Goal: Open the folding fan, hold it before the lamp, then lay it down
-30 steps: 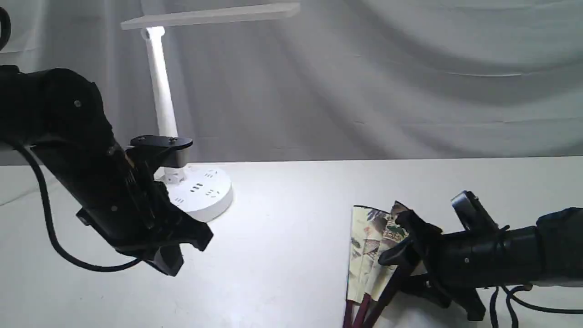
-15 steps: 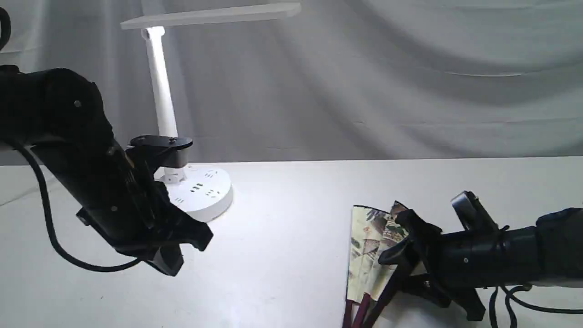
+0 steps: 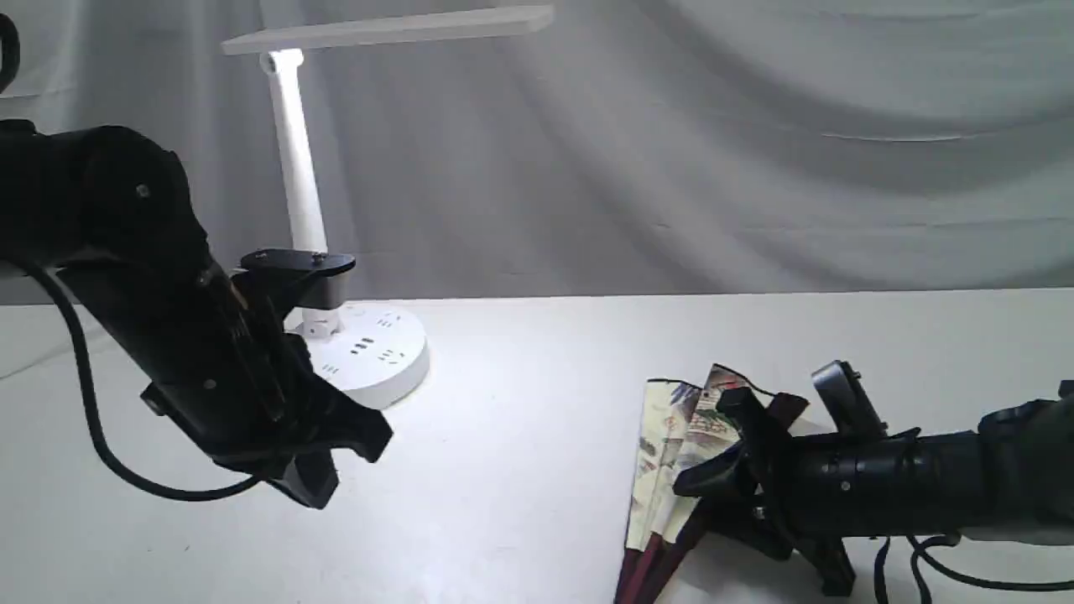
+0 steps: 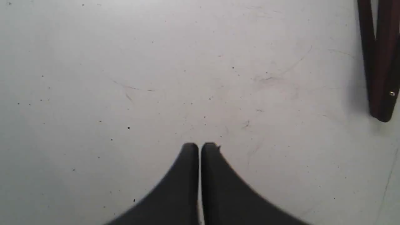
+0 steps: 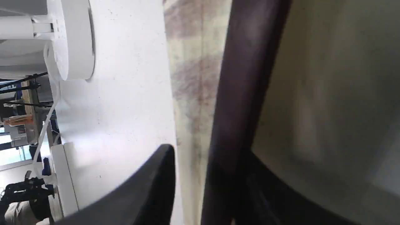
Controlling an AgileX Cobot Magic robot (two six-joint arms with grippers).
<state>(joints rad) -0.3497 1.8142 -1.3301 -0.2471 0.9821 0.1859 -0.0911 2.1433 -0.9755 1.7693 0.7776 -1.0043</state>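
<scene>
A white tabletop (image 3: 520,486) stands before a grey draped cloth (image 3: 755,168). On the left towards the back is the lamp (image 3: 294,168), tall and white, its flat bar head reaching out over the surface and casting a bright pool of light around its round base with sockets. The folding fan (image 3: 663,470) lies on the right near the front edge, well apart from the lamp and only partly spread, showing a few cream painted pleats above dark maroon sticks. The right pincer (image 3: 709,440) reaches in low from the right, its jaws around the fan's outer guard stick. One finger (image 5: 162,175) is apart from the stick, with a strip of pleated paper showing between. The other lies close against it, and a firm clamp cannot be told. The left pincer (image 4: 199,145) hovers above bare tabletop near the lamp's base, its fingers pressed together on nothing.
</scene>
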